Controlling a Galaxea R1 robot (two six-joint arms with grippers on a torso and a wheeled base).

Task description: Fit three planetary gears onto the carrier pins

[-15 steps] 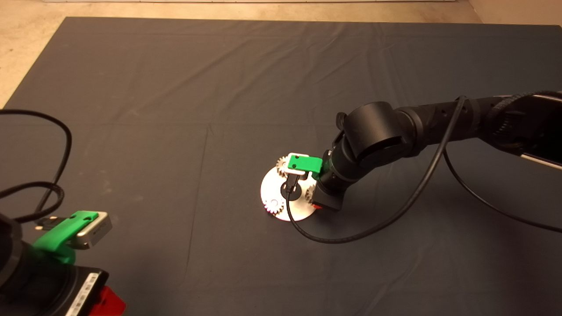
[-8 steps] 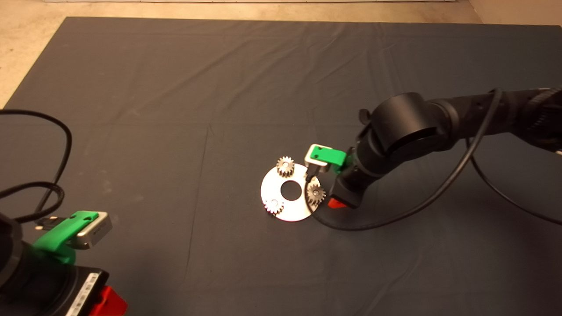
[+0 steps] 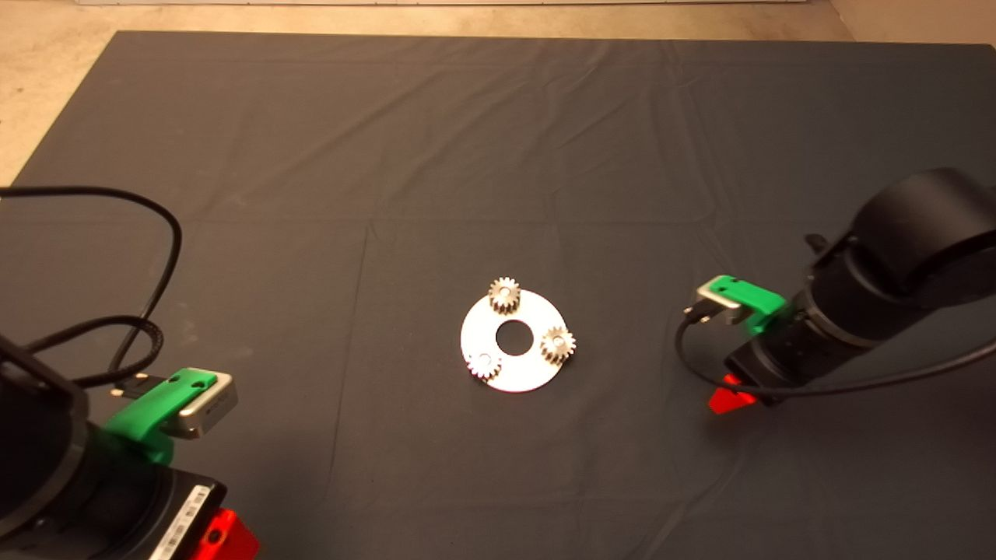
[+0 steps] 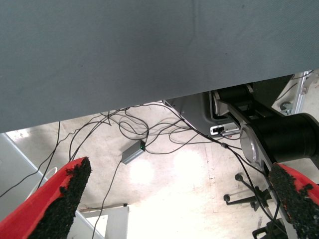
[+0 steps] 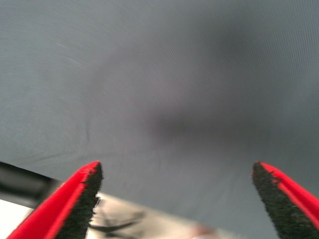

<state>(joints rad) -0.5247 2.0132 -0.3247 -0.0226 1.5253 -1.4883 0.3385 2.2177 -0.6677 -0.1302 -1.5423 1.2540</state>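
A flat pale metal disc (image 3: 537,375) with a large centre hole lies on the dark mat (image 3: 389,155) in the head view. Three small silvery planetary gears sit on it: one at the far edge (image 3: 504,295), one at the right (image 3: 557,344), one at the near left (image 3: 483,364). The carrier pins show only as pale spots in the gear bores. My right gripper (image 5: 179,199) is open and empty, over bare mat to the right of the disc, well clear of it (image 3: 730,400). My left gripper (image 4: 174,199) is open and empty, parked at the lower left (image 3: 222,537).
A black cable (image 3: 148,257) loops over the mat's left side. Another cable (image 3: 817,389) hangs from the right arm. Past the mat's edge the left wrist view shows floor with cables (image 4: 144,134) and a black stand (image 4: 279,139).
My right gripper has drawn back from the disc to the right, leaving the right-hand gear on the disc. The left arm has shifted slightly.
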